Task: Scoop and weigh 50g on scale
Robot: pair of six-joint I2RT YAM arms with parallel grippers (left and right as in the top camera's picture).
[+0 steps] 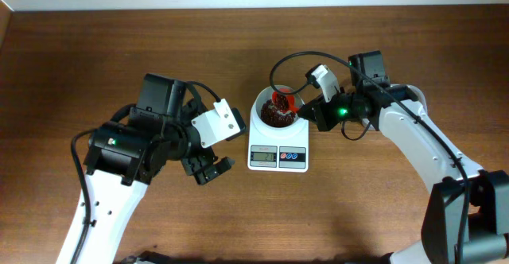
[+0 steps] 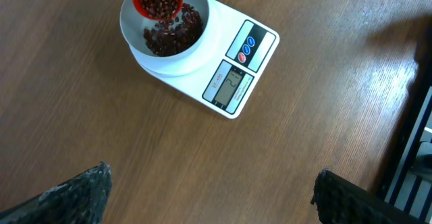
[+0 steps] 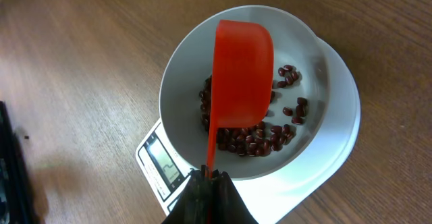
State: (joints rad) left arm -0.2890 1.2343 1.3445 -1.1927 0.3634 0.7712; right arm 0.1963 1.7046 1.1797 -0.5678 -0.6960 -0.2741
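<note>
Orange-red plastic catches the eye first: the scoop (image 3: 243, 75) hangs tilted over the white bowl (image 3: 317, 55) on the scale (image 1: 277, 157), its handle clamped in the closed right gripper (image 3: 208, 182). We see beans (image 3: 260, 140) lying on the bowl's floor and more riding in the scoop. The left gripper (image 1: 213, 168) hovers spread wide and empty over the table (image 1: 79, 57), beside the scale and not touching it. We judge this to be the pouring step. To do it well we would roll the wrist slowly, letting beans trickle rather than dump. We would also keep the scoop off the bowl's rim so the weight reads true, and watch the display (image 2: 229, 86), whose digits we can just make out from here.
</note>
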